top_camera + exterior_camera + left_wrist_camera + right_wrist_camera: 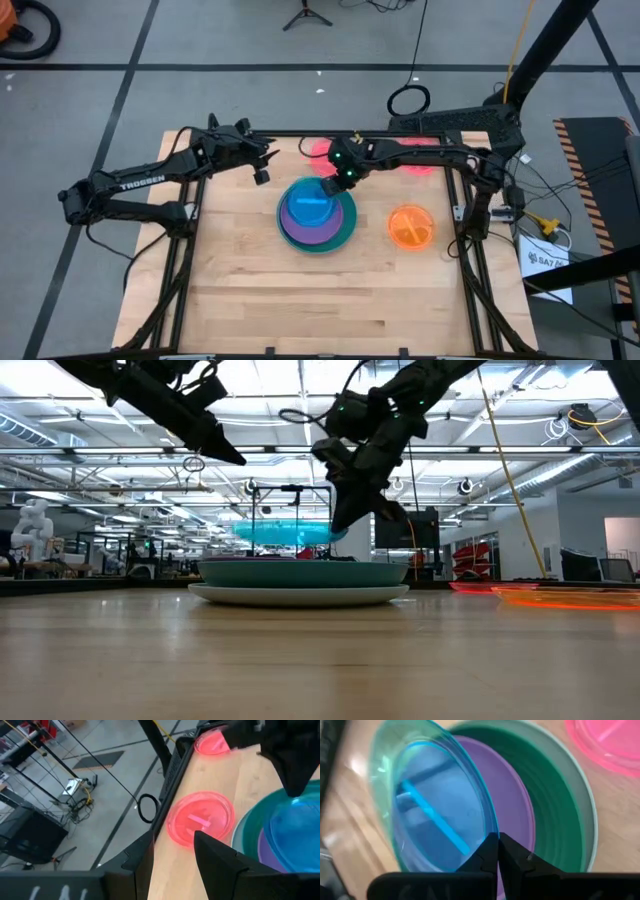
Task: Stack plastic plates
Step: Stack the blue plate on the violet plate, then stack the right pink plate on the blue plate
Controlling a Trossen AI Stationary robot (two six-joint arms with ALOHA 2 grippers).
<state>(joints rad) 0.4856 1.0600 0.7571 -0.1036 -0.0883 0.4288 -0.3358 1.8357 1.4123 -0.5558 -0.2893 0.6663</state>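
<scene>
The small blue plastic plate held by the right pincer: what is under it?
Under the small blue plastic plate lies a purple plate in a large teal plate, on a pale one. Plates between are hidden.

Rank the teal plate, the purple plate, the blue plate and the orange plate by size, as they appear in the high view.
1. teal plate
2. purple plate
3. blue plate, though it is lifted nearer the camera
4. orange plate, about alike

Front half table (330, 300) free; stack (318, 238) mid.
</scene>
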